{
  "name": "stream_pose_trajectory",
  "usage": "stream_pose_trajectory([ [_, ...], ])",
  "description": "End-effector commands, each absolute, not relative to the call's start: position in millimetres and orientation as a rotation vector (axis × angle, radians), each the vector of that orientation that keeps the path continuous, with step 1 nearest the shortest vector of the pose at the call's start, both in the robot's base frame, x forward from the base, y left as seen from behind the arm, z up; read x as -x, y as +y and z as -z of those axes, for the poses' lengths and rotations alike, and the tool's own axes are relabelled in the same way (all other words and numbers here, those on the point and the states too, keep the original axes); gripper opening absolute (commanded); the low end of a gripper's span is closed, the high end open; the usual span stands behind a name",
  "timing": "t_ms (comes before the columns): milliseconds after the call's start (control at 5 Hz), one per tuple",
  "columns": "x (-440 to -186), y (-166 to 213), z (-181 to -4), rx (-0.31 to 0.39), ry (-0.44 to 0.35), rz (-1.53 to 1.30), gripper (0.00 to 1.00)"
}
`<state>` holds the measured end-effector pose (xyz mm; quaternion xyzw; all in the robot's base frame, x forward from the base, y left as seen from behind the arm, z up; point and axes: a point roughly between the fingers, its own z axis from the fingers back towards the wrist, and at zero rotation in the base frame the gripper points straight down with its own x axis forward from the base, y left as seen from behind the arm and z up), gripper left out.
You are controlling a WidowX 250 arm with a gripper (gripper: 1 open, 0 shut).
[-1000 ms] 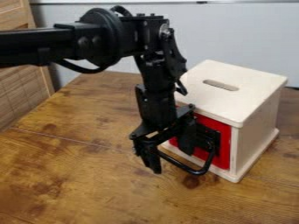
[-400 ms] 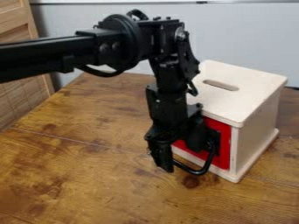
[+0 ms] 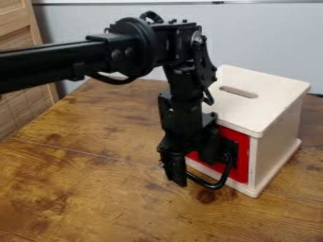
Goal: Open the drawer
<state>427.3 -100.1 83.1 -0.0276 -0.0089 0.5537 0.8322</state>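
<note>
1. Jaws of the gripper (image 3: 180, 170) stand apart, pointing down at the black wire loop handle (image 3: 214, 181); whether a finger touches the wire is hard to tell, because black lies on black there.
2. Only part of the drawer (image 3: 228, 151) shows: a red front on the near left face of the pale wooden casing (image 3: 271, 121), low down and close to the table (image 3: 76, 194).
3. Much of that red front, its centre included, is hidden behind the gripper, so how far the drawer sits in its casing cannot be read.
4. On top of the casing lies a dark slot (image 3: 239, 92).
5. From the upper left the black arm (image 3: 113, 57) reaches in, cut off by the picture's left edge.
6. Pale wooden boards (image 3: 19, 57) at far left are also cropped.
</note>
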Motion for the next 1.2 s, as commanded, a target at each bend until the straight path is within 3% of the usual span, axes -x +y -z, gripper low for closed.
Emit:
stream_pose_trajectory([
  [0, -437.7, -110.8, -111.4, 0.118, -0.09, -1.169, 1.0],
  [800, -445.7, -113.4, -115.0, 0.124, -0.083, -1.227, 1.0],
  [1000, -443.7, -112.5, -111.1, 0.118, -0.085, -1.229, 0.0],
])
